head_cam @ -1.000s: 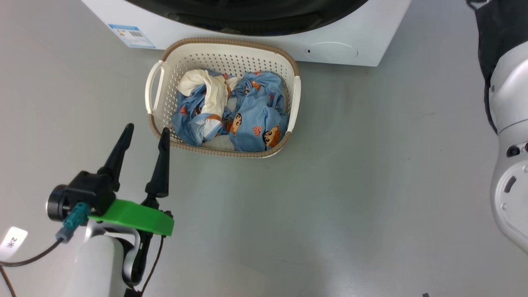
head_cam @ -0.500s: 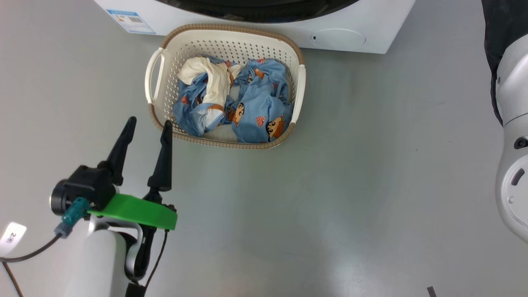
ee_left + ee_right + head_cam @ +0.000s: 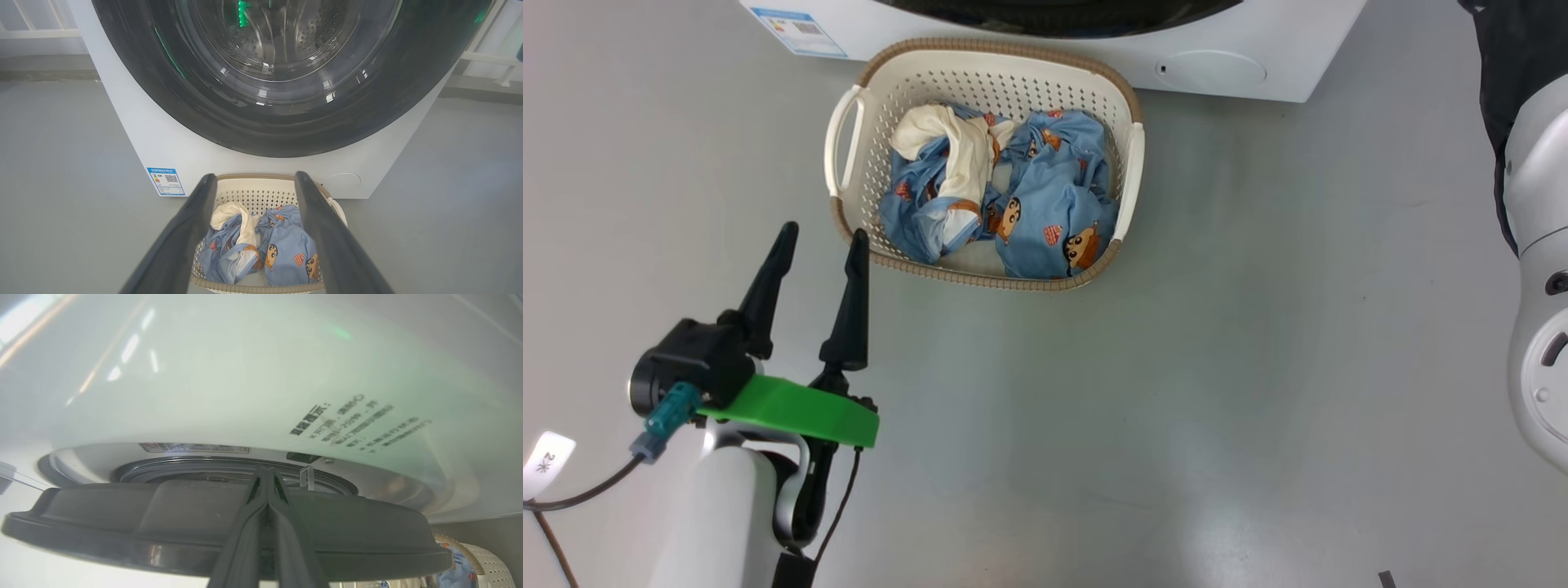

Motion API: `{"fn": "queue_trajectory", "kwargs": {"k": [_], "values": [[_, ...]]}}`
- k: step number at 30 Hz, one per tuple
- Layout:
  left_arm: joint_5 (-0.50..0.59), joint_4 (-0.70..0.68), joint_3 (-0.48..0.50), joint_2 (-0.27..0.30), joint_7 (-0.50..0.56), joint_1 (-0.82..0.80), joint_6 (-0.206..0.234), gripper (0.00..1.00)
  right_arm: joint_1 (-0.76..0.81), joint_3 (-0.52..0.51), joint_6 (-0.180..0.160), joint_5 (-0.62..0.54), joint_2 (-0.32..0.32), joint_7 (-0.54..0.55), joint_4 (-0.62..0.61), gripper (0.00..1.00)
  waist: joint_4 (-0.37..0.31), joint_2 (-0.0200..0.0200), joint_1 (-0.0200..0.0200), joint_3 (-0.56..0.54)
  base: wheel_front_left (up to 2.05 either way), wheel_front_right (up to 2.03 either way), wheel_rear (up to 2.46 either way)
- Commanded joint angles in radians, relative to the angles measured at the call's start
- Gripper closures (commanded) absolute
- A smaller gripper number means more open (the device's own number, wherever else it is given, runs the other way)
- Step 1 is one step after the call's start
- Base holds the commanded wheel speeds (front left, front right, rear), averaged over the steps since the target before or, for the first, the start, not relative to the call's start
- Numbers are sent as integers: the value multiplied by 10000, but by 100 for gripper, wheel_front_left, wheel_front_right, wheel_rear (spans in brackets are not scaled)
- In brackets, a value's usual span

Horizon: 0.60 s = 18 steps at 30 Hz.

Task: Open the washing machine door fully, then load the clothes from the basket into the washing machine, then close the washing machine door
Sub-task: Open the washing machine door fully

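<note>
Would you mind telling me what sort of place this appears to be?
Probably a laundry area: a white front-loading washing machine stands on a plain grey floor, with a basket of clothes before it.

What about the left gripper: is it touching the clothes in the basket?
Apart. The head view shows the open left gripper outside the basket, by its near-left corner, bare perforated wall between it and the clothes.

In the head view the basket (image 3: 996, 82) sits upper centre, just before the washing machine (image 3: 1307, 41), its top open from above. Bare floor (image 3: 1258, 327) lies free at left, right and bottom. In the left wrist view's upper half the door (image 3: 163, 102) covers the drum (image 3: 286, 32).
</note>
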Motion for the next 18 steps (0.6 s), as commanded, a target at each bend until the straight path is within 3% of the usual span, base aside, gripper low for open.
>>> {"fn": "queue_trajectory", "kwargs": {"k": [1,18], "values": [[-111,-186,280,301,-63,-52,-15,0,-422,-20,16,-129,226,118,-161,100,14,0,0,-34,0,0,0],[-207,-269,146,300,-63,87,12,0,-934,-870,16,-918,-15,-53,531,100,229,0,0,-26,0,0,0]]}}
